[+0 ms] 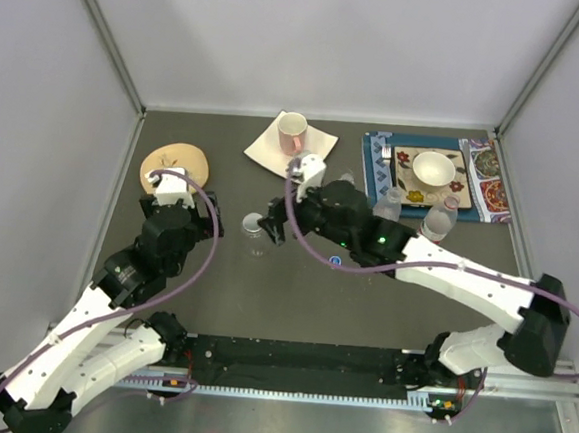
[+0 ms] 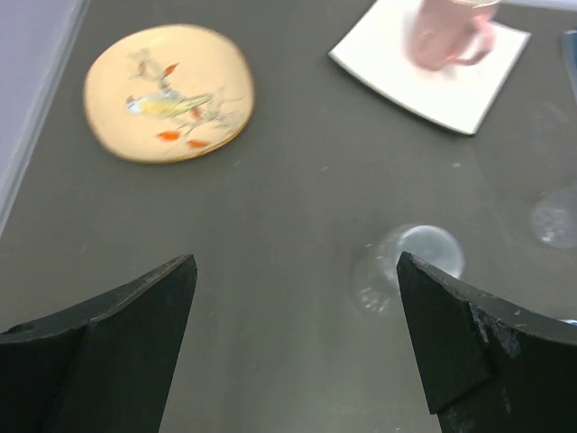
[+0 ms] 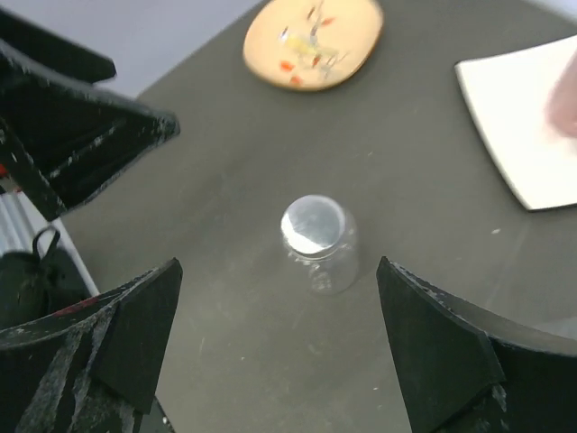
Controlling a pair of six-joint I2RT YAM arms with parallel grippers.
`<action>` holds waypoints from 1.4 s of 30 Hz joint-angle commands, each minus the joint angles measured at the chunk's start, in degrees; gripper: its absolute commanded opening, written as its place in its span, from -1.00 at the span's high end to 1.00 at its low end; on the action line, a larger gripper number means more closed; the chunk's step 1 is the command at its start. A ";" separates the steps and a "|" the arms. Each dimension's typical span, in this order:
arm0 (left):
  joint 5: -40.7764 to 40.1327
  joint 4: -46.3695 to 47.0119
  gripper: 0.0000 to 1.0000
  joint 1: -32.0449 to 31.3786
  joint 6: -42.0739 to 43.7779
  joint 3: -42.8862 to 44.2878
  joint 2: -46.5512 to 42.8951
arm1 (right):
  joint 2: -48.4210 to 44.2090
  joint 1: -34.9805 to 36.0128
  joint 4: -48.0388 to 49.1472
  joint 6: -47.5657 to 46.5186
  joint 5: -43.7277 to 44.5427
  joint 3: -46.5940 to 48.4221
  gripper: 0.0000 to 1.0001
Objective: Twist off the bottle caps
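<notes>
The short squat clear bottle [image 1: 255, 227] stands upright on the dark table with its wide greyish-clear cap [image 3: 313, 224] on. My right gripper [image 1: 272, 227] is open and hovers just right of it; in the right wrist view the bottle [image 3: 320, 244] sits ahead between the fingers [image 3: 279, 352]. My left gripper [image 1: 171, 192] is open and empty to the bottle's left; in its view [image 2: 297, 343] the bottle [image 2: 410, 266] is by the right finger. Two slim bottles [image 1: 389, 205] [image 1: 437, 223] stand at the right, behind my right arm.
A yellow bird plate [image 1: 174, 162] lies at the back left. A pink-lined mug [image 1: 292, 129] stands on a white square plate [image 1: 313, 143]. A patterned mat [image 1: 487, 187] with a white bowl [image 1: 434, 169] is at the back right. Grey walls enclose the table.
</notes>
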 commanded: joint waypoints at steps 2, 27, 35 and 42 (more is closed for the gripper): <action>-9.04 -8.53 -0.98 0.86 -5.71 0.73 -1.61 | 8.93 2.45 -3.43 0.76 -3.22 8.09 -0.80; -5.00 -7.67 -0.98 0.86 -4.31 -3.76 -11.10 | 33.19 3.77 -6.33 4.01 10.59 19.52 -0.98; -4.83 -7.23 -0.98 0.86 -4.31 -4.28 -12.77 | 36.89 3.77 -6.51 4.80 11.82 20.22 -0.97; -4.30 -6.52 -0.98 0.86 -4.05 -4.55 -12.78 | 35.31 3.77 -3.61 5.33 10.85 17.42 -0.58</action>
